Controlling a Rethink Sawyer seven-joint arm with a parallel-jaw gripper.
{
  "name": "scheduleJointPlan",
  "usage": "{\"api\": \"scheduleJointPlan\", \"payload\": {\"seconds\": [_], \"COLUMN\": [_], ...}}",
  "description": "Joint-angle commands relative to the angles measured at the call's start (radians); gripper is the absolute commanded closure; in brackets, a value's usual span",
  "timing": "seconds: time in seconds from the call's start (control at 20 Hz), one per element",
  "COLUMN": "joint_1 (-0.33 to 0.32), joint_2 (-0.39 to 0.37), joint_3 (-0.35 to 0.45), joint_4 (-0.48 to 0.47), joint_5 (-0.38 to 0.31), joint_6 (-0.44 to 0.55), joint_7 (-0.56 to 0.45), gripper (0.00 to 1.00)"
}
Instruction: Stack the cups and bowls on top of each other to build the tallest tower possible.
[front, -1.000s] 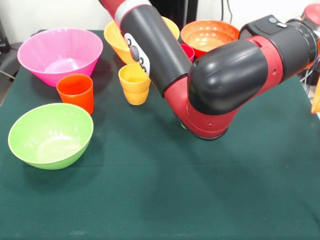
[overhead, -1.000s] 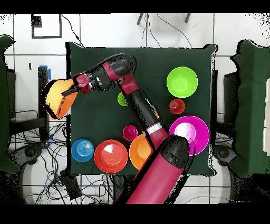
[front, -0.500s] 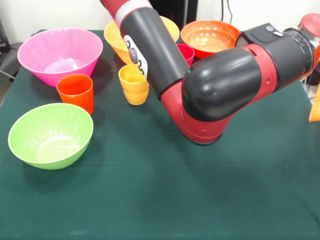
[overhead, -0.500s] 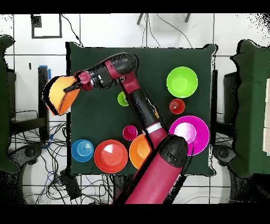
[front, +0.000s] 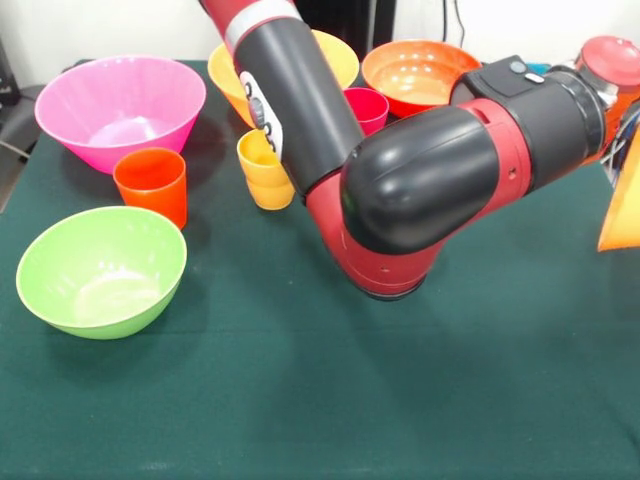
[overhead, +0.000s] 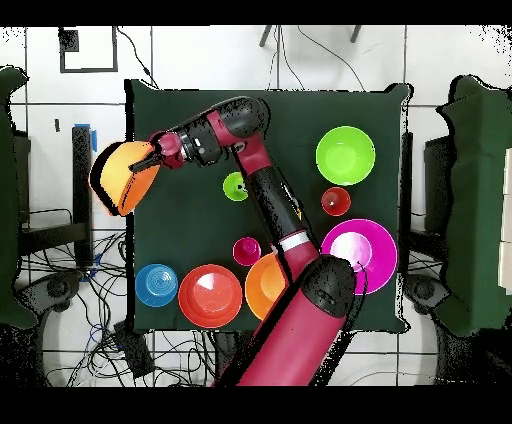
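Carrying: the gripper (overhead: 152, 160) holds a large flared orange bowl (overhead: 122, 178) by its rim, tilted on edge, over the tabletop's (overhead: 200, 240) side border; the jaws are clamped on that rim.
Change: across the last second the bowl has swung from hanging outside the edge to partly back over the green cloth, and the elbow has slid along with it.
Meaning: my judgement is that this is a transport leg, bringing the bowl in as a tower piece; nothing is stacked on it yet.
Front view: only a wedge of the held bowl shows at the right edge, beside the arm's (front: 430, 190) wrist.
Other bowls: pink bowl (front: 120, 108), lime green bowl (front: 101, 270), second orange bowl (front: 290, 60) behind the arm, round red-orange bowl (front: 418, 72), small blue bowl (overhead: 157, 285); all sit upright and apart on the cloth.
Cups: red-orange cup (front: 152, 184) just beside the pink bowl, yellow-orange cup (front: 262, 170) partly hidden by the arm, magenta cup (front: 366, 107), lime cup (overhead: 234, 186) under the forearm.
Materials: glossy hard plastic, smooth, thin-walled and likely slippery; the cloth is matte green.
Shapes: bowls flare wide to open rims, cups taper toward the base.
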Motion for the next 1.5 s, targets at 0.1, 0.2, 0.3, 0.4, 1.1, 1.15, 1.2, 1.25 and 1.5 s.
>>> {"api": "scheduleJointPlan", "payload": {"seconds": [0.1, 0.2, 0.3, 0.4, 1.1, 1.15, 1.2, 1.25, 1.5], "joint_1": [0.037, 0.038, 0.038, 0.038, 0.046, 0.048, 0.051, 0.050, 0.060], "joint_2": [0.004, 0.006, 0.010, 0.012, 0.033, 0.035, 0.034, 0.034, 0.043], "joint_3": [-0.082, -0.079, -0.075, -0.072, -0.055, -0.060, -0.067, -0.074, -0.090], "joint_4": [-0.154, -0.161, -0.165, -0.167, -0.199, -0.210, -0.223, -0.228, -0.261], "joint_5": [0.006, 0.009, 0.012, 0.015, 0.025, 0.010, -0.009, -0.026, -0.055], "joint_6": [0.148, 0.162, 0.173, 0.182, 0.230, 0.225, 0.221, 0.213, 0.205], "joint_7": [-0.338, -0.339, -0.340, -0.338, -0.358, -0.377, -0.398, -0.414, -0.464], "gripper": [1.00, 1.00, 1.00, 1.00, 1.00, 1.00, 1.00, 1.00, 1.00]}}
